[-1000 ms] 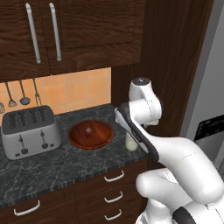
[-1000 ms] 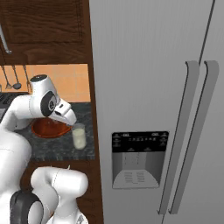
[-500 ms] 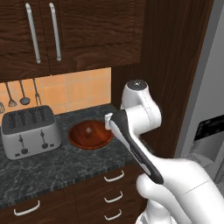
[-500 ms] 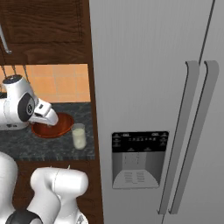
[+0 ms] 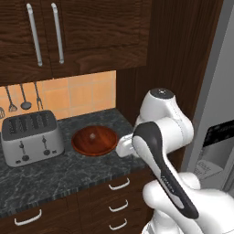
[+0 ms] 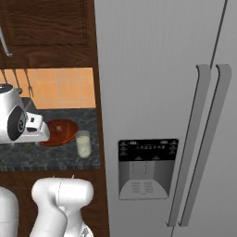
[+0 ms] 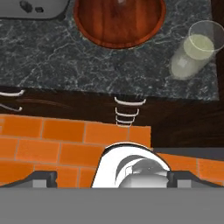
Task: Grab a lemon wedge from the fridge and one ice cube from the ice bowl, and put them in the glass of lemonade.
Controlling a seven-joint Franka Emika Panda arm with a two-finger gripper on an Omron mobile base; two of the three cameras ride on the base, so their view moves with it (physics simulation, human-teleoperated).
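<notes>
Wooden ice bowl (image 5: 95,140), maybe w/ ice cube (image 5: 93,135)

I get flat, even rendered light with no visible source and no glare. The fridge (image 6: 157,69) reads bright grey, the upper cabinets (image 5: 68,36) dark. The ice bowl (image 5: 95,140) throws only a faint shadow on the counter (image 5: 55,176). Edges look slightly soft and pixelated, without lens distortion.

Glossy white arm (image 5: 167,123) — rounded segments, dark grey joint bands, grey cap
</notes>
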